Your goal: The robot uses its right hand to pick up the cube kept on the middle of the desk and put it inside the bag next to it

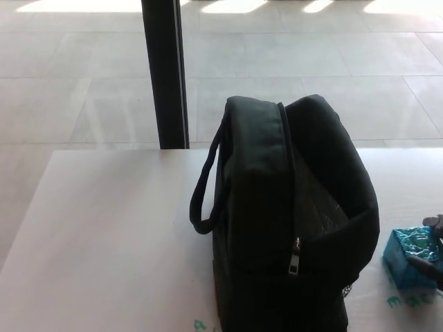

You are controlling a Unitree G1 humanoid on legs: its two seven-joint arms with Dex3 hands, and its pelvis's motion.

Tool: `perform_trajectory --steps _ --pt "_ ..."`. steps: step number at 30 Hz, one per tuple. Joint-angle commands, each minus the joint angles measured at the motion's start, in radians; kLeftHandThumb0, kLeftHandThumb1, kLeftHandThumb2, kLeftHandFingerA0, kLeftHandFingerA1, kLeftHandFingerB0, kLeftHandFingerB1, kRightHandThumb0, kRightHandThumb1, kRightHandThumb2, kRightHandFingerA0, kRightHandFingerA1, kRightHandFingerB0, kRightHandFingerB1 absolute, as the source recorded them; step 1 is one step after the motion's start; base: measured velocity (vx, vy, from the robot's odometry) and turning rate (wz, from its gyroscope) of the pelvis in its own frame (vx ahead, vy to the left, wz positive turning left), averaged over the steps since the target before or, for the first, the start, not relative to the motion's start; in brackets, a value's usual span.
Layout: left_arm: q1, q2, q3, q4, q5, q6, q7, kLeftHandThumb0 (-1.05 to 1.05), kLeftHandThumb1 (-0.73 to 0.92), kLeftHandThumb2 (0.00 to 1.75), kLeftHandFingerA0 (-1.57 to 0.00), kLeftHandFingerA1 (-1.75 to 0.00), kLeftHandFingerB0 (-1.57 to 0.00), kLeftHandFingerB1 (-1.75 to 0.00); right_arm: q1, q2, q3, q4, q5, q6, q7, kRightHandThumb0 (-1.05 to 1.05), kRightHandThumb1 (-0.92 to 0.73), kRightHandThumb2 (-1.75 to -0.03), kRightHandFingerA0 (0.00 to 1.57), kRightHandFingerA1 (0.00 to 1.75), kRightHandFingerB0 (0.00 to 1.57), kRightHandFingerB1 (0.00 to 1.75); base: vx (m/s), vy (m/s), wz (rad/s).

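Only two dark fingertips of the right hand (430,242) are seen, entering at the picture's right edge; the palm, thumb and arm are cut off, so whether the hand is open or closed on anything cannot be told. One fingertip lies just above the cube (411,257), the other crosses its right side, apparently touching it, though contact cannot be confirmed at this edge. The cube is shiny teal and rests on the desk (104,235), directly beneath and to the left of the fingertips; its right part is partly hidden by them and by the frame edge.

Further left of the hand, close beside the cube, the black bag (291,221) stands upright with its top unzipped and its mouth open toward the hand's side. Its interior is dark, and little can be made out beyond a dark grey lining. The bag's base is cut off by the lower frame edge. A strap loop hangs on its far side from the hand. Green marks on the desk are partly hidden beneath bag and cube and cannot be read. The left hand is not seen.
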Motion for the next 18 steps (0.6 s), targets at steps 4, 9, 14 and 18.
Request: perform_trajectory --steps 4,9,14,18 --pt "0.009 0.016 0.014 -0.047 -0.006 0.054 0.002 -0.75 0.69 0.60 -0.29 -0.48 -0.28 -0.39 -0.010 0.043 0.017 -0.030 -0.075 -0.029 -0.025 -1.02 -0.67 -1.01 0.00 0.11 0.05 0.04 0.00 0.000 0.00" --pt "0.012 0.013 0.027 -0.055 -0.017 0.058 0.000 -0.72 0.68 0.60 -0.29 -0.50 -0.28 -0.40 -0.030 0.040 0.031 -0.041 -0.108 -0.006 -0.004 -0.91 -0.61 -1.00 0.00 0.38 0.00 0.09 0.00 0.000 0.00" --pt "0.001 0.021 0.012 -0.049 -0.002 0.053 -0.015 -0.73 0.71 0.60 -0.30 -0.51 -0.26 -0.39 -0.023 0.019 0.053 -0.044 -0.124 0.042 0.068 -0.83 -0.55 -0.85 0.34 0.61 0.00 0.00 0.00 0.000 0.00" --pt "-0.002 0.025 0.000 -0.041 0.006 0.038 -0.018 -0.75 0.72 0.61 -0.30 -0.50 -0.26 -0.39 -0.002 0.009 0.099 -0.065 -0.181 0.055 0.045 -0.79 -0.53 -0.84 0.53 0.67 0.00 0.01 0.00 0.000 0.00"
